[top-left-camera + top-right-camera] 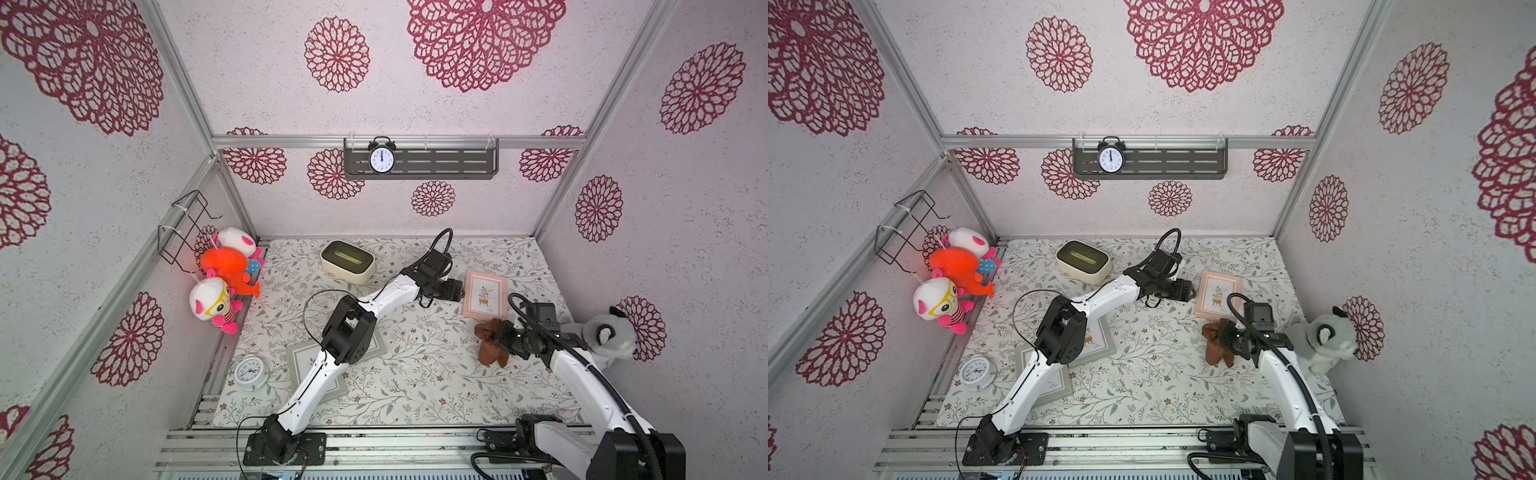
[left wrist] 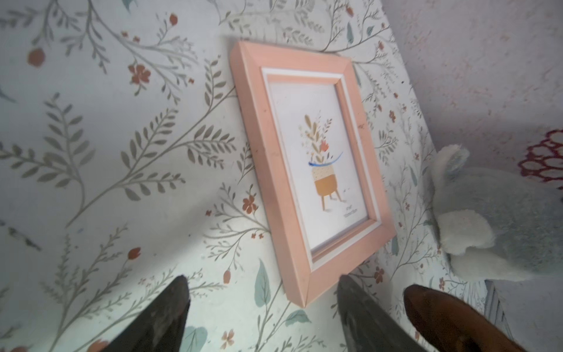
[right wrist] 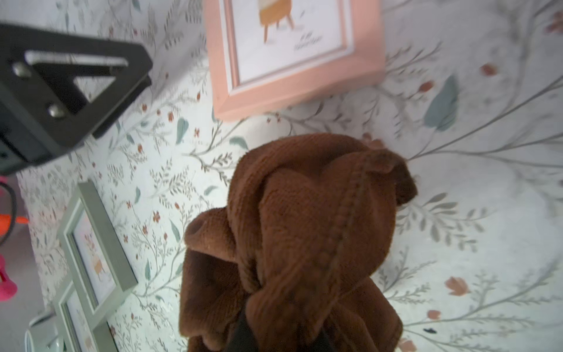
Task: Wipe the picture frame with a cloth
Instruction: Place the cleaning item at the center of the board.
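I've got the left arm [image 1: 316, 382] stretched toward the pink picture frame [image 1: 485, 294], left gripper [image 1: 457, 291] jaws spread wide, empty. The right arm [image 1: 582, 374] is bent low, right gripper [image 1: 503, 337] clamped on the cloth [image 1: 487, 347] (all bunched up).

In both top views the left arm [image 1: 386, 296] covers much of the green frames [image 1: 300, 365]. In the right wrist view the cloth [image 3: 304, 228] buries the tips of the right gripper [image 3: 280, 329], and the picture's edge cuts off the pink frame [image 3: 292, 88]. The writing on its print is too small to read.
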You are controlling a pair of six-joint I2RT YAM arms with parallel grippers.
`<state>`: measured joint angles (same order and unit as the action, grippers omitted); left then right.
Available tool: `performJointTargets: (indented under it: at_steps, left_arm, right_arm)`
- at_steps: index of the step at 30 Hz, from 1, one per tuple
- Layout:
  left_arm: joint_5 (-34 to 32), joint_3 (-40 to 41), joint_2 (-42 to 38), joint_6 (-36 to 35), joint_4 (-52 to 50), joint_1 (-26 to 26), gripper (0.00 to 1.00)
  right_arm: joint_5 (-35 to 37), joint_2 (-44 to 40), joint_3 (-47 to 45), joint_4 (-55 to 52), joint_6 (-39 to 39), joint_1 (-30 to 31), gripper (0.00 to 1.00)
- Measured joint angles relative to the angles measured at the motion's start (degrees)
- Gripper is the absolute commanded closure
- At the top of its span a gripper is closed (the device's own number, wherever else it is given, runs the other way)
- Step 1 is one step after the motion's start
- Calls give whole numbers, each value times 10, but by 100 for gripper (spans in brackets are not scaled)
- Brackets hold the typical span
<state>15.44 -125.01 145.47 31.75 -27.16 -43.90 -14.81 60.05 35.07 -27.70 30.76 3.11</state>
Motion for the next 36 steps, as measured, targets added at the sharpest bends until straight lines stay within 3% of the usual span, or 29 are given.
performJointTargets:
  at_steps: [4, 6, 7, 9, 11, 14, 21, 36]
  left_arm:
    - [-7, 52, -13, 0, 5, 0, 21]
    - [-9, 68, -23, 0, 9, 1, 21]
    - [-10, 78, -31, 2, 12, 2, 21]
    - [-12, 93, -45, 4, 14, 3, 21]
    - [-13, 104, -62, 6, 18, 5, 21]
    - [-16, 117, -83, 8, 25, 7, 21]
    - [-24, 149, -117, 9, 38, 11, 21]
    - [1, 205, -165, 8, 42, 2, 24]
  right_arm:
    - [16, 7, -47, 5, 18, 25, 97]
    - [26, 12, -66, 3, 23, 29, 76]
    - [31, 15, -71, 0, 28, 31, 60]
    - [43, 17, -71, -10, 31, 38, 41]
    - [59, 17, -59, -28, 29, 47, 28]
    - [78, 16, -26, -55, 24, 56, 17]
    - [108, 0, 26, -104, 23, 67, 1]
    - [101, -1, 120, -180, 17, 71, 1]
